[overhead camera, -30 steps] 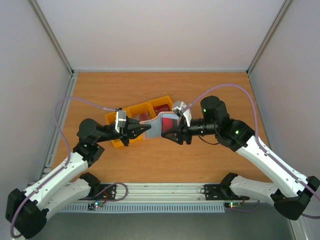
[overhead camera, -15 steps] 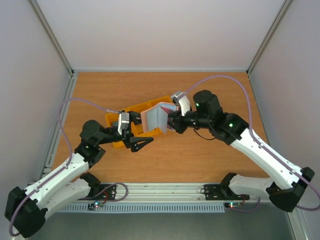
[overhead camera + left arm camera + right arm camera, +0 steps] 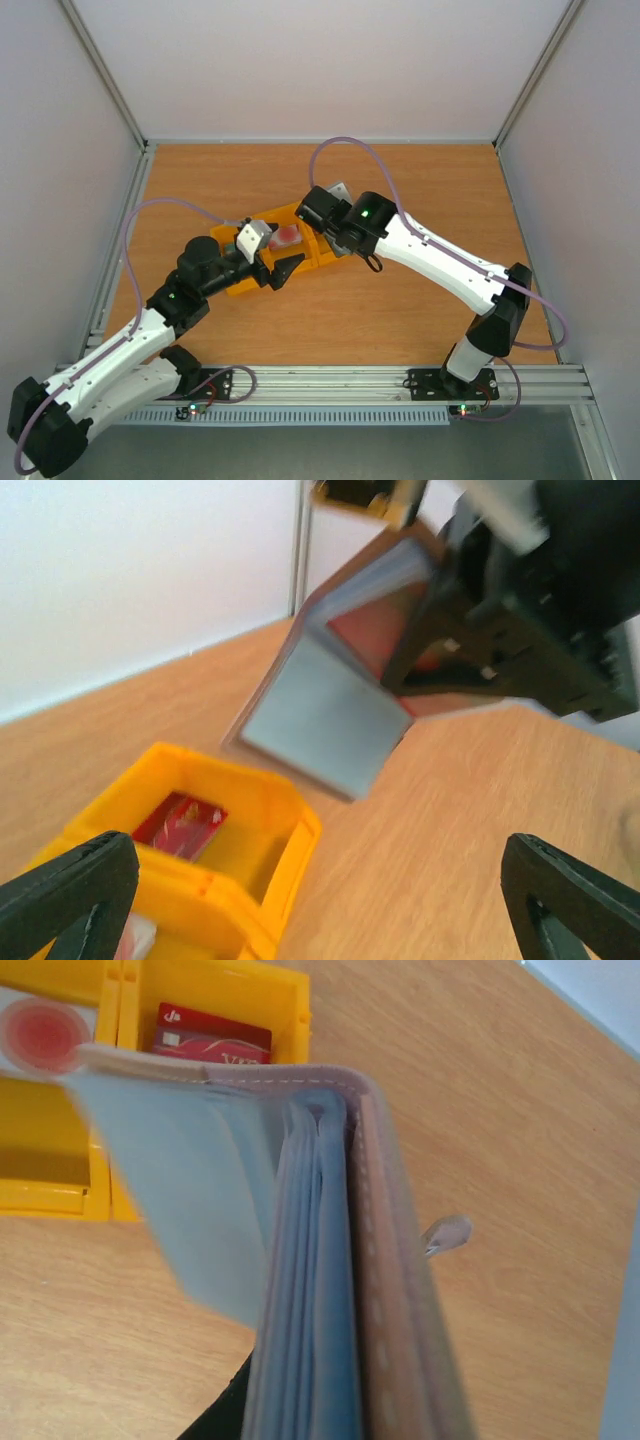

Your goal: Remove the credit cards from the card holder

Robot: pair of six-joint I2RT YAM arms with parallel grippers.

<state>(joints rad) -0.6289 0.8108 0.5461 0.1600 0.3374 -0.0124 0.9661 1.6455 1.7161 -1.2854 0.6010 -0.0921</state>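
The card holder (image 3: 340, 1260), taupe outside and pale blue-grey inside, hangs half open in the air, and my right gripper (image 3: 320, 1400) is shut on one panel of it. In the left wrist view its loose panel (image 3: 320, 715) droops and a reddish card (image 3: 375, 630) shows in the gripped panel. My right gripper (image 3: 318, 215) holds it over the yellow tray (image 3: 235, 282). A dark red card (image 3: 212, 1040) and a whitish-pink card with a red blotch (image 3: 40, 1035) lie in tray compartments. My left gripper (image 3: 283, 270) stands open above the tray, holding nothing.
The yellow tray (image 3: 290, 815) lies on the wooden table, close under and left of my left fingers (image 3: 70, 890). White walls close in the back and both sides. The right arm's cable (image 3: 345, 145) loops over the back of the table.
My left gripper has let go of the card holder, opened wide and drawn back. My right gripper has shut on the holder and carried it down and toward the back over the tray.
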